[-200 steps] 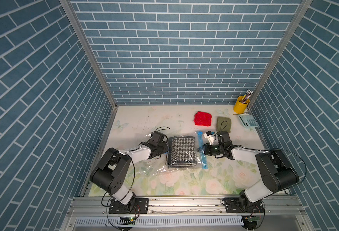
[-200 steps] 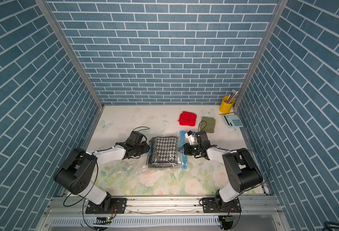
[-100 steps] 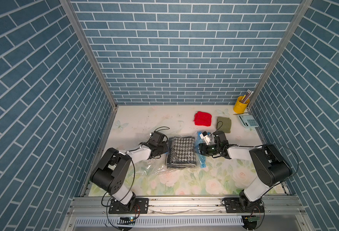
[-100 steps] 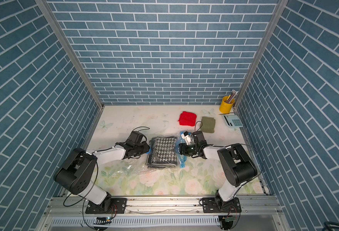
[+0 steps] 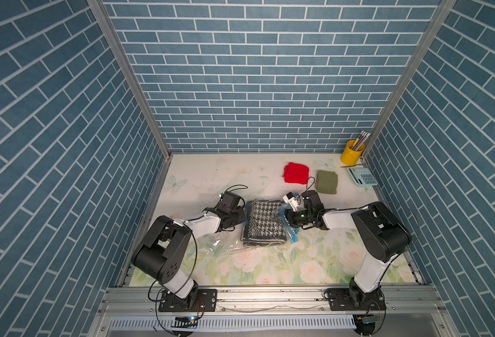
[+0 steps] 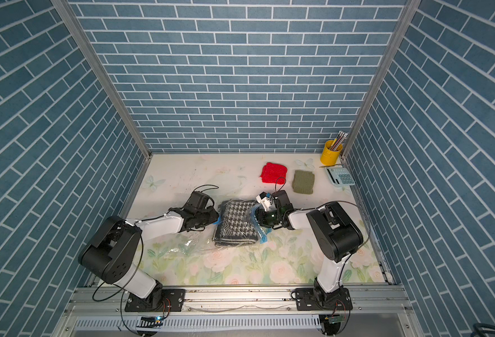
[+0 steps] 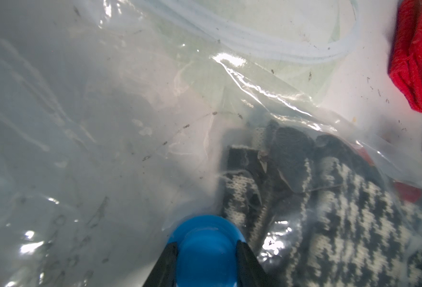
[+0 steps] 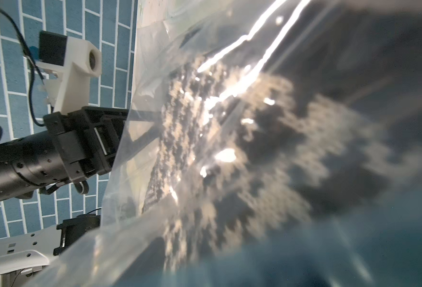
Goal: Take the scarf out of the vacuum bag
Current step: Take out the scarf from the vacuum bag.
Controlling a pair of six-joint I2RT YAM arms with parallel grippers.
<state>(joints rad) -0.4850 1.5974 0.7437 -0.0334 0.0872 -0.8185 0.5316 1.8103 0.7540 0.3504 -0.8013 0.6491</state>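
The scarf is a folded black-and-white houndstooth knit lying inside the clear vacuum bag at mid-table. My left gripper is shut on the bag's round blue valve cap, at the scarf's left side in both top views. My right gripper is pushed in at the bag's light-blue zip strip on the scarf's right. In the right wrist view, plastic drapes over the lens, the scarf shows blurred through it, and the jaws are hidden.
A red knit cloth and an olive cloth lie behind the right arm. A yellow cup of pencils and a calculator sit in the back right corner. Blue brick walls enclose three sides.
My right gripper has moved left from beside the zip strip into the bag's zip edge, bunching the strip against the scarf. The left arm has held still on the valve cap.
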